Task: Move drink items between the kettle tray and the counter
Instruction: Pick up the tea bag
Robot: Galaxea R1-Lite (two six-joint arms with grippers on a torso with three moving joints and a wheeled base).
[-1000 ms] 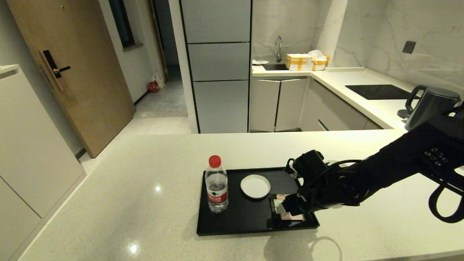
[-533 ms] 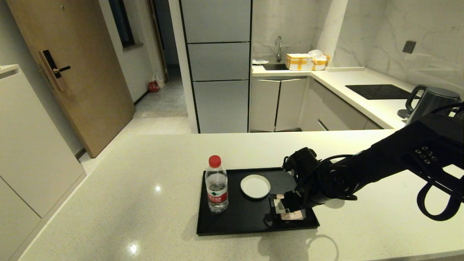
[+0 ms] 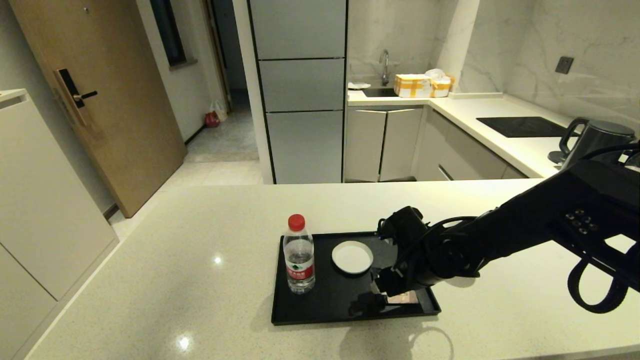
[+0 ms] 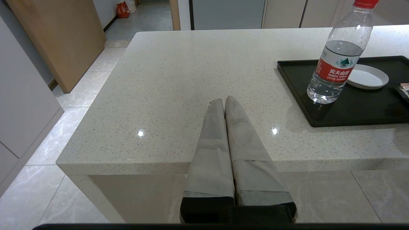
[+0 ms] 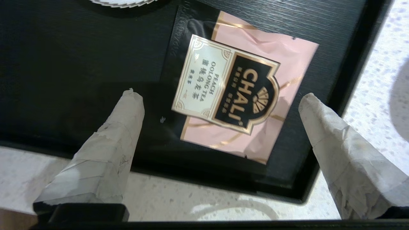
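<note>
Tea sachet [image 5: 236, 95]: pink-and-black, gold-edged dark label legible only in my right wrist view; flat in the kettle tray [image 3: 325, 312], near-right corner. My right gripper [image 5: 220, 99] jaws spread wide above it, empty. Tray also holds dish [image 3: 352, 257] and water bottle [image 3: 299, 260]. Worktop [image 3: 175, 260]. Left gripper [image 4: 225, 102] parked, jaws together.

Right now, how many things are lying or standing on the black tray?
3: a water bottle at the tray's left end, a dish mid-tray, a tea sachet at the right end. The right arm may hide more.
</note>
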